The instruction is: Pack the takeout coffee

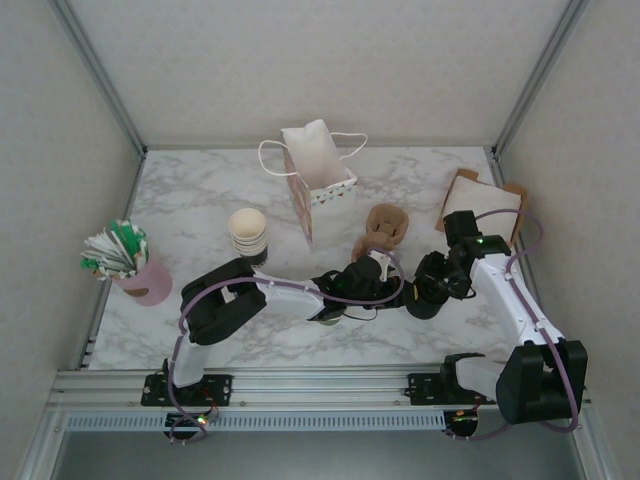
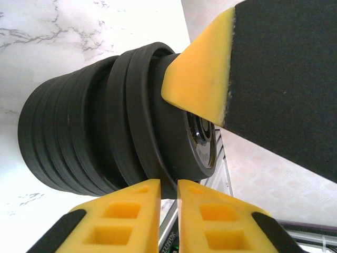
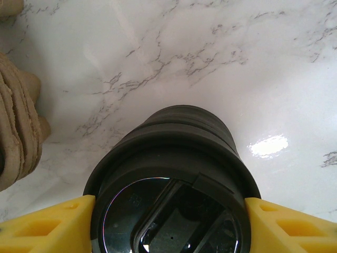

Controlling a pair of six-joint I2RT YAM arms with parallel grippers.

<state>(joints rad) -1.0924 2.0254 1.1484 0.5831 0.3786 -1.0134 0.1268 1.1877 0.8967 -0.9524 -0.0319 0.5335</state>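
Note:
The takeout coffee is out of view. My right gripper [image 1: 432, 283] [image 3: 168, 205] is shut on a stack of black lids [image 1: 424, 292] [image 3: 174, 153], one yellow finger on each side of the top lid, and holds it just above the marble table [image 1: 200, 200]. In the left wrist view the stack of black lids [image 2: 89, 137] lies sideways, with one right finger [image 2: 202, 79] pressed on its upper edge. My left gripper [image 1: 378, 270] [image 2: 168, 184] is nearly closed at the lower rim of the top lid [image 2: 195, 158], and the rim's edge sits in the thin gap between its tips.
An open white paper bag [image 1: 318, 180] stands at the back centre. Left of it stands a stack of cream cups [image 1: 247, 232], and a pink holder of packets [image 1: 130, 265] is at the far left. Brown pulp cup carriers lie behind the grippers. A flat cardboard piece [image 1: 482, 205] lies back right.

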